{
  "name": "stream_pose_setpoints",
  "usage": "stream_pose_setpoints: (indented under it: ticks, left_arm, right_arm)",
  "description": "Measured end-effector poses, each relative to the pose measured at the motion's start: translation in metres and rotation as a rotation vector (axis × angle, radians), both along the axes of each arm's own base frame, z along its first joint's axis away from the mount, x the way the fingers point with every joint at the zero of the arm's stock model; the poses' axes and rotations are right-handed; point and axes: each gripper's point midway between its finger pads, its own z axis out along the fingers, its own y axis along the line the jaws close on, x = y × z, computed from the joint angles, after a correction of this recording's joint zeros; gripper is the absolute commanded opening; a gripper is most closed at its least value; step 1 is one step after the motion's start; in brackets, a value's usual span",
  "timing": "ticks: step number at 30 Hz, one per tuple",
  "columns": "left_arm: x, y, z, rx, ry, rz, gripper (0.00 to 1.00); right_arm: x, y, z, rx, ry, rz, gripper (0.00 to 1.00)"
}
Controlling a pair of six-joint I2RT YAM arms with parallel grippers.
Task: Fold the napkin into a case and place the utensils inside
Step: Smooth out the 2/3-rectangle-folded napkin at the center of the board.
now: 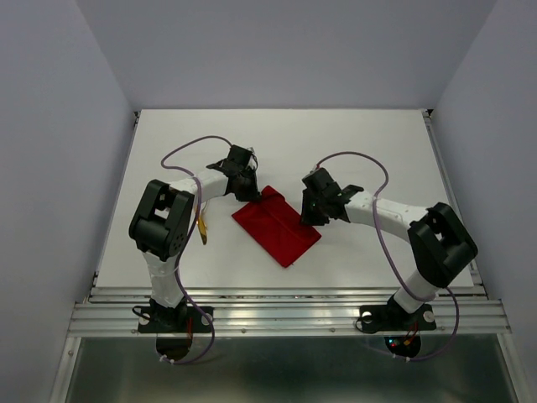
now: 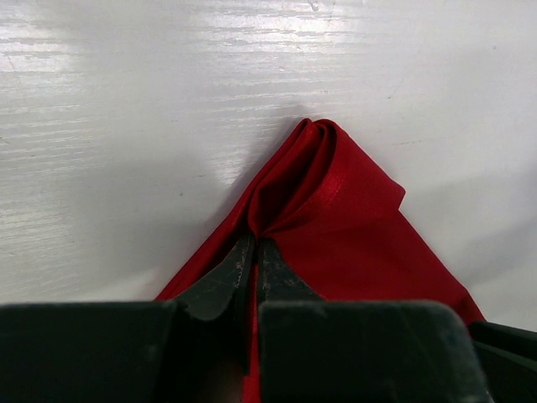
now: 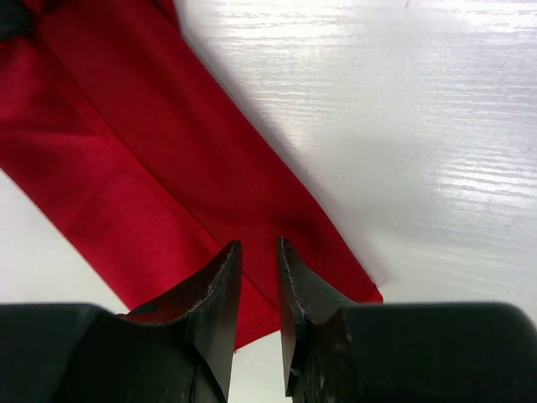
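Note:
The red napkin (image 1: 277,222) lies folded into a long rectangle, slanting across the middle of the table. My left gripper (image 1: 246,190) is at its far corner, shut on a pinched ridge of the cloth (image 2: 323,180), which bunches up ahead of the fingertips (image 2: 239,264). My right gripper (image 1: 317,211) hovers at the napkin's right side. In the right wrist view its jaws (image 3: 258,248) stand slightly apart over the cloth's (image 3: 126,168) end edge, with nothing between them. One slim gold utensil (image 1: 201,228) shows beside the left arm, partly hidden by it.
The white table (image 1: 352,143) is bounded by grey walls at the back and both sides. A metal rail (image 1: 285,315) runs along the near edge, where both arm bases are bolted. Purple cables loop above each arm.

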Motion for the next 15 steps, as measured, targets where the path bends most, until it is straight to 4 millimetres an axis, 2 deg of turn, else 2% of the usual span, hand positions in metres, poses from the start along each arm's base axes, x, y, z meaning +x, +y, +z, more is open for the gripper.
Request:
stream_pose_setpoints:
  ticks: [2, 6, 15]
  left_arm:
    - [0.0, 0.0, 0.0, 0.0, 0.0, -0.002, 0.0]
    - [0.0, 0.0, 0.001, 0.001, -0.003, -0.005, 0.0]
    - [-0.001, 0.004, 0.004, 0.013, -0.003, -0.008, 0.0]
  right_arm:
    - [0.002, -0.001, 0.013, 0.014, -0.031, -0.004, 0.29]
    - [0.003, -0.006, 0.024, 0.011, -0.065, -0.02, 0.27]
    - [0.003, -0.017, 0.013, -0.053, -0.054, -0.035, 0.22]
